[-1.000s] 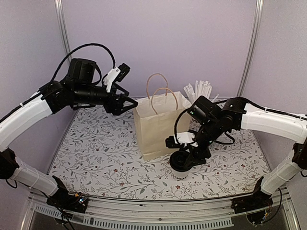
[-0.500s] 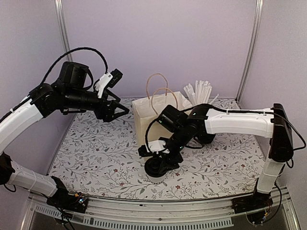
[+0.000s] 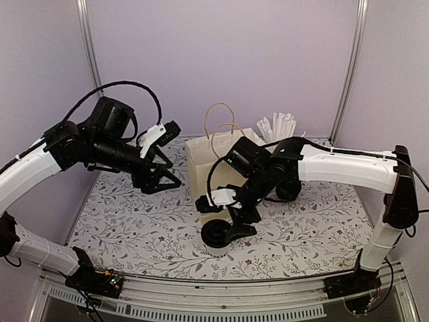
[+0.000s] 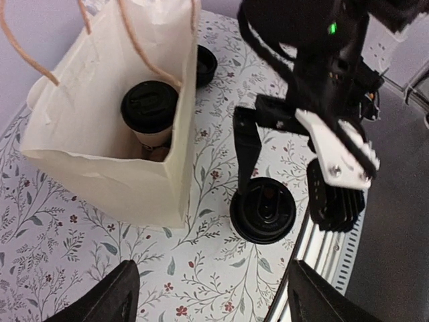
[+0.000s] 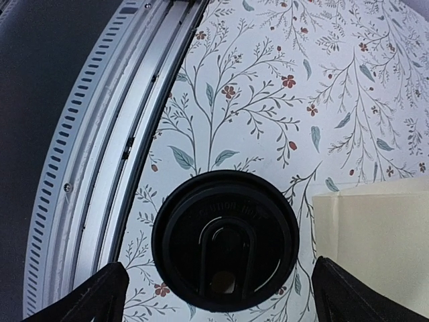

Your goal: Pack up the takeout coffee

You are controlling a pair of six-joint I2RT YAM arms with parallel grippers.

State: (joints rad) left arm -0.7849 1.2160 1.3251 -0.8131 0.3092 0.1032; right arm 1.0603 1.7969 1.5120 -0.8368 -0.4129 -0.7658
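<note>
1. Takeout coffee cup (image 5: pixel 224 240), from the right wrist camera: seen straight down onto its round black lid, standing on the floral worktop (image 5: pixel 268 87), centred between the right fingers (image 5: pixel 90 295). Right fingers spread wide, one out to each side of the lid, a bare gap on both sides, gripping nothing. Close by one fingertip, a cream corner of the paper bag (image 5: pixel 375 221), near the lid but not touching it.
2. From the left wrist camera: left fingers (image 4: pixel 114 295) set far apart at the bottom edge, nothing between them. Ahead of them, the same cup upright on the worktop, flanked by the right fingers. Ahead and off to one side, the bag open at the top, a second lidded cup (image 4: pixel 149 107) standing inside. Past the bag's far corner, a third black lid (image 4: pixel 205 64) partly showing.
3. From the top camera: cup beneath the right fingers, just in front of the bag. Left fingers hanging above the worktop at the bag's other side, apart from it. Behind the bag, white straws (image 3: pixel 281 125), well away from both pairs of fingers.
</note>
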